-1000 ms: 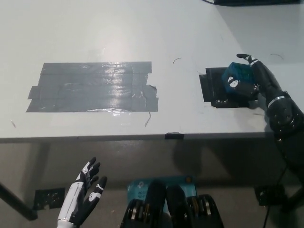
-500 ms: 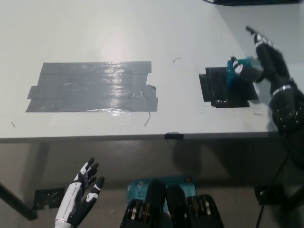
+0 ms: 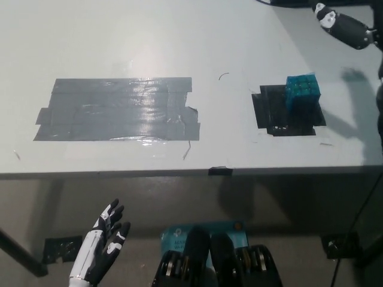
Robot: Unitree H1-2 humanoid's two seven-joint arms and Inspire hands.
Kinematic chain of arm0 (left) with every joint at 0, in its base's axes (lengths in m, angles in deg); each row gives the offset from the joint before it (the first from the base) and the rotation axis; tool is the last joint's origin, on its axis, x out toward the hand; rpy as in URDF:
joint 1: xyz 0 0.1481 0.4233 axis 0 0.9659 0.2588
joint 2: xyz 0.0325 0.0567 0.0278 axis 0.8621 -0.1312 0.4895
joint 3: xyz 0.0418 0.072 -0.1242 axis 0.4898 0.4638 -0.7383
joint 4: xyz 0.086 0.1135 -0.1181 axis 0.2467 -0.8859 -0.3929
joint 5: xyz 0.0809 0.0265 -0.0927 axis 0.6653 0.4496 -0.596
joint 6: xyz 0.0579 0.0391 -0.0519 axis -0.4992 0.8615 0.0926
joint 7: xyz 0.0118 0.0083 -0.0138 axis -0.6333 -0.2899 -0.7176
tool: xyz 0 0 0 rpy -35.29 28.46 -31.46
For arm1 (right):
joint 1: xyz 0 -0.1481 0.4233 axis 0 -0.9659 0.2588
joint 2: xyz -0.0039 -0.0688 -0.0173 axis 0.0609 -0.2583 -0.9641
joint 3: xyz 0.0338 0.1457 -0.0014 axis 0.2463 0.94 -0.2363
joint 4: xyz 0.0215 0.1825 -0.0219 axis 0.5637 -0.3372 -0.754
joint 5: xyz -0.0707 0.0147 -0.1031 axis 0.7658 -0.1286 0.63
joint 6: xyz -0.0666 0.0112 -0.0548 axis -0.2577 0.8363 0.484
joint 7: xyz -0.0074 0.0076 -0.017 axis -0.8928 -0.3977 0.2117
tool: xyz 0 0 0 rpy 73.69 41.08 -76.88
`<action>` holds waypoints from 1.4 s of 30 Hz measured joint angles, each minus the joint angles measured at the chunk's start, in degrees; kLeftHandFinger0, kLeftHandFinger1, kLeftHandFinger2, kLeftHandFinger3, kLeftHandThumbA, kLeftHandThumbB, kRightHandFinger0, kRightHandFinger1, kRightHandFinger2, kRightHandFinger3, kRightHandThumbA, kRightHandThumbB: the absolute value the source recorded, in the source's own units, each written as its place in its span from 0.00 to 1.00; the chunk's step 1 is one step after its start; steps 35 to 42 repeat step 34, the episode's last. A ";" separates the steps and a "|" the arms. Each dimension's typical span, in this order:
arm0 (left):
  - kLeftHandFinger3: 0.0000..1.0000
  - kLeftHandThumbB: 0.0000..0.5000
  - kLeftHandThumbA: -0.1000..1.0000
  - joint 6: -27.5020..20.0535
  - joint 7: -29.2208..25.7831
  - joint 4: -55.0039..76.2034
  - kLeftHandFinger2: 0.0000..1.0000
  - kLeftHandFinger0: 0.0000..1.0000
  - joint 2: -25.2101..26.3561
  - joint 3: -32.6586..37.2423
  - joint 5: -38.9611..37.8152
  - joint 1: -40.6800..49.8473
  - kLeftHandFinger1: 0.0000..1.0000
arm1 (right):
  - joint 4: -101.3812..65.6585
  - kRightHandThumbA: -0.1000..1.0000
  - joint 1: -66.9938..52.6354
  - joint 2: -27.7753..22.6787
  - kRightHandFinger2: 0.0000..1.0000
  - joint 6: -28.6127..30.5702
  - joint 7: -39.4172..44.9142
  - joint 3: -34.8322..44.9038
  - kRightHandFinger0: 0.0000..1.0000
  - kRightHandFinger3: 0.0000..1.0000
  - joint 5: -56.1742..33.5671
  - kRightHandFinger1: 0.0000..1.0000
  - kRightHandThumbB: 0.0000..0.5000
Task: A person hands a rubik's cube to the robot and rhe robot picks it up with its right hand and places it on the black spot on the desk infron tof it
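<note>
The Rubik's cube (image 3: 302,92), showing teal-blue faces, rests on the black tape patch (image 3: 272,113) at the right side of the white desk. Nothing touches it. My black right hand (image 3: 344,27) is raised at the top right corner, well above and to the right of the cube, and only part of it is in view. It holds nothing. My white left hand (image 3: 102,248) hangs below the desk's front edge at the lower left, fingers spread and empty.
A large patch of grey tape (image 3: 116,109) covers the left-middle of the desk (image 3: 179,36). A small black clip (image 3: 219,171) sits on the front edge. The raised arm's shadow (image 3: 353,89) falls on the desk right of the cube.
My right hand has let go of the cube and lifted away up and to the right. The cube stays on the black patch. The left hand has barely moved.
</note>
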 measured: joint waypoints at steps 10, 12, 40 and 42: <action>1.00 0.27 0.96 0.05 0.00 -0.47 1.00 1.00 -0.05 0.20 0.04 -0.52 1.00 | -24.30 0.82 -24.37 4.28 1.00 -1.54 1.35 -1.54 1.00 1.00 -0.56 1.00 0.45; 1.00 0.29 0.99 -0.02 0.00 -0.74 1.00 1.00 -0.04 0.28 0.13 -0.53 1.00 | -26.92 0.83 -29.82 5.91 1.00 -1.34 1.39 -2.51 1.00 1.00 -0.96 1.00 0.39; 1.00 0.26 0.97 -2.32 0.00 -2.15 1.00 1.00 -0.01 0.83 0.85 -1.30 1.00 | -2.75 0.71 -42.81 14.72 1.00 5.52 1.60 -5.51 1.00 1.00 -3.57 1.00 0.23; 1.00 0.26 0.97 -2.32 0.00 -2.15 1.00 1.00 -0.01 0.83 0.85 -1.30 1.00 | -2.75 0.71 -42.81 14.72 1.00 5.52 1.60 -5.51 1.00 1.00 -3.57 1.00 0.23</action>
